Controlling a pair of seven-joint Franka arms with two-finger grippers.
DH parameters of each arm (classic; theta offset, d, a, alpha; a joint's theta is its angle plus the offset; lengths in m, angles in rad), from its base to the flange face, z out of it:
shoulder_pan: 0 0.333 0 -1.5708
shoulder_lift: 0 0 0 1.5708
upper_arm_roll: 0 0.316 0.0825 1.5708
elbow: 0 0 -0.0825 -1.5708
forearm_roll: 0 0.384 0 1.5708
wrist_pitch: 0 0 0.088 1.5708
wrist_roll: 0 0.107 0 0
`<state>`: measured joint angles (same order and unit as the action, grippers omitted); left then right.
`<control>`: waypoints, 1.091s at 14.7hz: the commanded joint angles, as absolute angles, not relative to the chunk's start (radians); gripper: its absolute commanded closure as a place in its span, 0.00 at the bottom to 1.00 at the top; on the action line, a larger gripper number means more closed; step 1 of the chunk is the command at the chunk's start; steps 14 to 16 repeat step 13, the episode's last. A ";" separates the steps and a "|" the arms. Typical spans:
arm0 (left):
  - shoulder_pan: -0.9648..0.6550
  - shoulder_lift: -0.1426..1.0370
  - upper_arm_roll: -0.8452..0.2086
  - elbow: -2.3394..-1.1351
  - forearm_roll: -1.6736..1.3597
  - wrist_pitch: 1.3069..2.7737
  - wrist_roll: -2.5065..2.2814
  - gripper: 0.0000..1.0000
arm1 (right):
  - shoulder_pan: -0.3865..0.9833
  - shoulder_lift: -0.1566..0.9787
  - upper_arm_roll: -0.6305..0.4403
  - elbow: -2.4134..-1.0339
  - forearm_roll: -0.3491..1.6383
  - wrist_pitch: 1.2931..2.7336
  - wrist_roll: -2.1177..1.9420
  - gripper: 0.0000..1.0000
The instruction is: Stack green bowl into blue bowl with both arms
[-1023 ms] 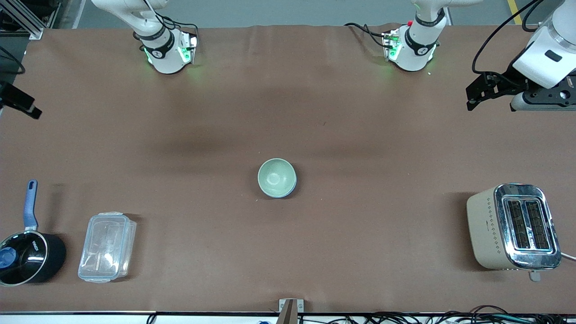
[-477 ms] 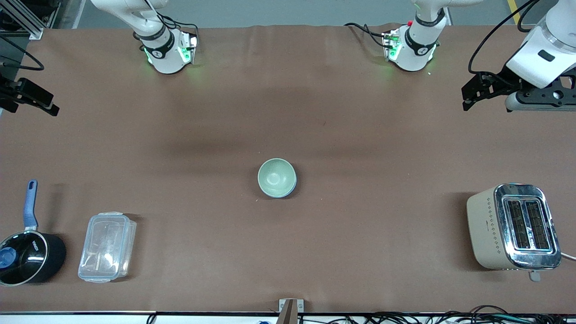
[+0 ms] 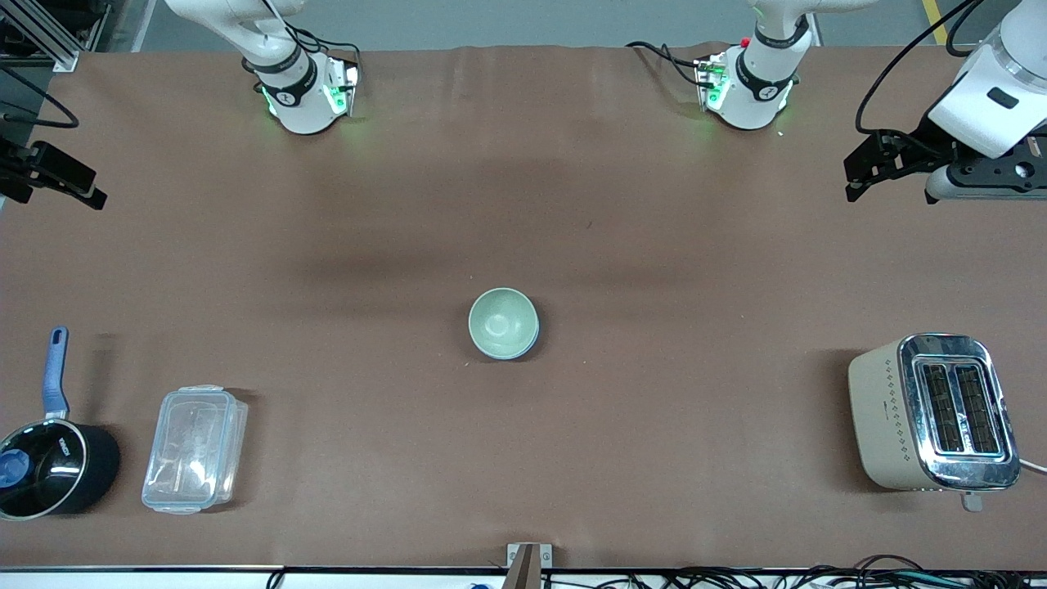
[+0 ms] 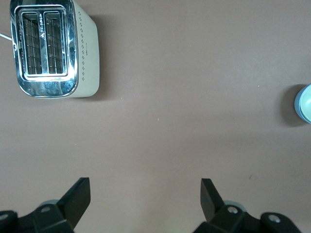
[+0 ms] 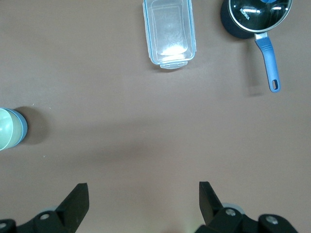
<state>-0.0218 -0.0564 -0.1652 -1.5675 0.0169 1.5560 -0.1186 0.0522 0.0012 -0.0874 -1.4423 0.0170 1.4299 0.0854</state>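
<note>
The green bowl (image 3: 501, 322) sits nested in the blue bowl (image 3: 536, 334) at the middle of the table; only a thin blue edge shows beside it. My left gripper (image 3: 852, 180) is open and empty in the air over the left arm's end of the table, its fingers (image 4: 77, 196) wide apart. My right gripper (image 3: 92, 196) is open and empty over the right arm's end. The stacked bowls show at the edge of the left wrist view (image 4: 305, 103) and the right wrist view (image 5: 8, 129).
A cream and chrome toaster (image 3: 932, 411) stands near the front camera at the left arm's end. A clear lidded container (image 3: 195, 448) and a black saucepan with a blue handle (image 3: 45, 466) stand near the front camera at the right arm's end.
My right gripper moved a little toward the table's middle, then stopped. My left gripper shifted slightly. The bowls have not moved.
</note>
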 commanded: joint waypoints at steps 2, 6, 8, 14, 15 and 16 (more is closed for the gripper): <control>-0.015 -0.055 -0.169 -1.540 0.037 1.551 -0.106 0.00 | 0.034 0.008 -0.083 -1.425 0.012 1.408 0.075 0.00; -0.015 -0.055 -0.164 -1.540 0.037 1.545 -0.107 0.00 | -0.011 0.008 -0.029 -1.427 0.012 1.408 0.077 0.00; -0.017 -0.052 -0.164 -1.540 0.038 1.545 -0.109 0.00 | -0.011 0.009 -0.029 -1.424 0.012 1.410 0.077 0.00; -0.017 -0.051 -0.164 -1.540 0.038 1.545 -0.109 0.00 | -0.011 0.009 -0.029 -1.424 0.014 1.410 0.077 0.00; -0.017 -0.051 -0.164 -1.540 0.038 1.545 -0.109 0.00 | -0.011 0.009 -0.029 -1.424 0.014 1.410 0.077 0.00; -0.017 -0.051 -0.164 -1.540 0.038 1.545 -0.109 0.00 | -0.011 0.009 -0.029 -1.424 0.014 1.410 0.077 0.00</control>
